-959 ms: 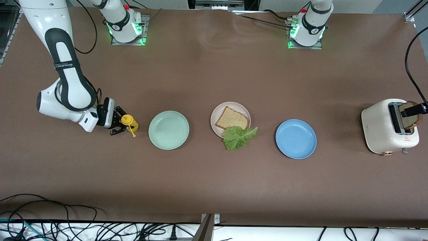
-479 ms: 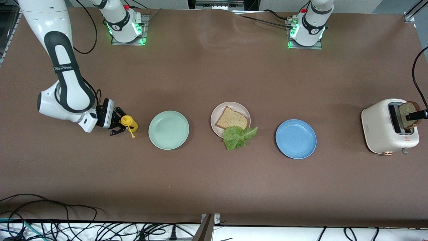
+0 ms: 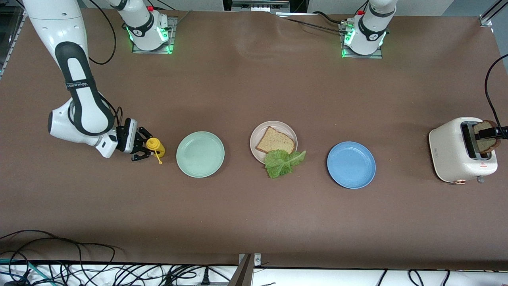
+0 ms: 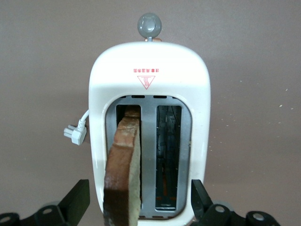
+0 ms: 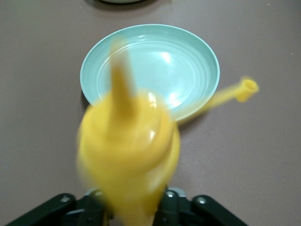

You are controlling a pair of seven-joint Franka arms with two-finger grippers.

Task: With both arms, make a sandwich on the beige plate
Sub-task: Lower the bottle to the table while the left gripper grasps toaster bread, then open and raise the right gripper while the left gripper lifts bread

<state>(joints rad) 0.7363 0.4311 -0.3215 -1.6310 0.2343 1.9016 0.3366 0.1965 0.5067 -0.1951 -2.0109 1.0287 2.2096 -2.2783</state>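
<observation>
one bread slice (image 3: 275, 140) and lettuce (image 3: 282, 161) are laid on the beige plate (image 3: 256, 135). second slice (image 4: 123, 176) is stood in the toaster (image 4: 149, 70), flanked untouched by the spread left claw (image 4: 141, 200). right claw (image 3: 139, 145) is set around the yellow squeeze bottle (image 3: 155, 146); grip can't be told.

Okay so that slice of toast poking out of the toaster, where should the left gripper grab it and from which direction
Grip the toast slice by the crust edge that stands above the toaster slot, coming straight down from above. It stands upright on edge in one slot, so only its two flat faces above the slot are free. The left gripper hangs open over it, one finger on each side, so closing across its thin width should probably hold.
</observation>
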